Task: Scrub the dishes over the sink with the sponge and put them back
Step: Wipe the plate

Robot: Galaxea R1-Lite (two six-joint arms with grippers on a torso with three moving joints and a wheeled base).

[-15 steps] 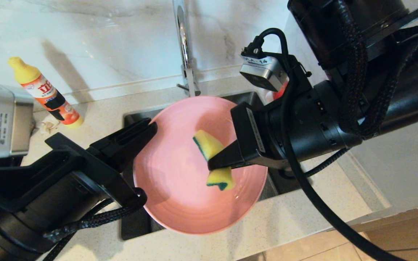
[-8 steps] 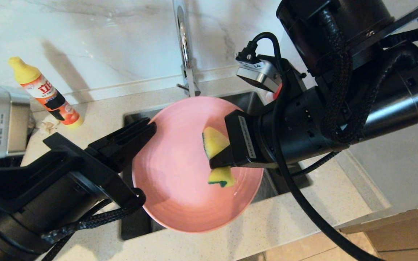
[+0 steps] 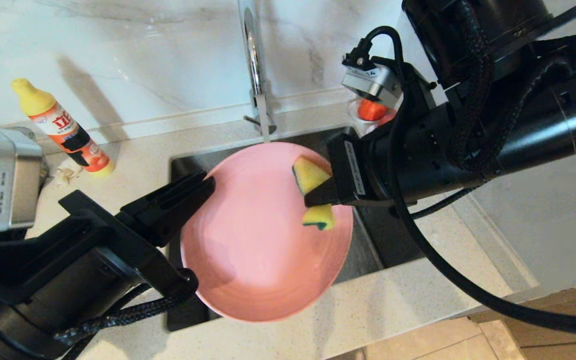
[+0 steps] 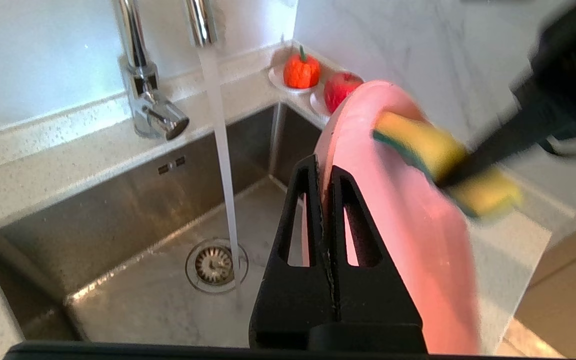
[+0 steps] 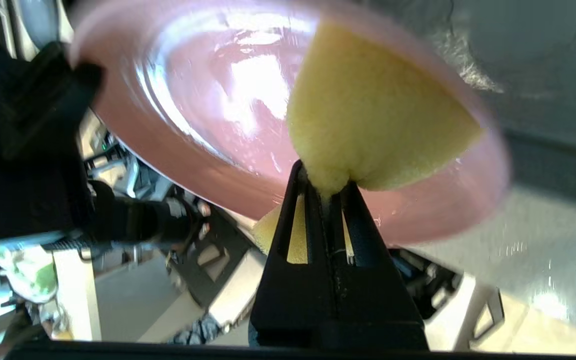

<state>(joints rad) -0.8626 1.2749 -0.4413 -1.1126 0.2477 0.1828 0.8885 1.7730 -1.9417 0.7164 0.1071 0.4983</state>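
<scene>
while water runs into the sink [image 4: 133, 280] | left pincer [image 3: 203, 182] pinching pink plate [image 3: 248, 250] rim | right pincer [image 3: 315, 200] pinching sponge [image 3: 313, 192] on plate | scrubbing underway; return pending, bowl unseen

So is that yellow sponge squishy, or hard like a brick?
Probably squishy: the right gripper pinches the sponge so hard at its middle that both ends bulge out. It likely bends easily, since it folds against the pink plate. It is probably light too.
</scene>
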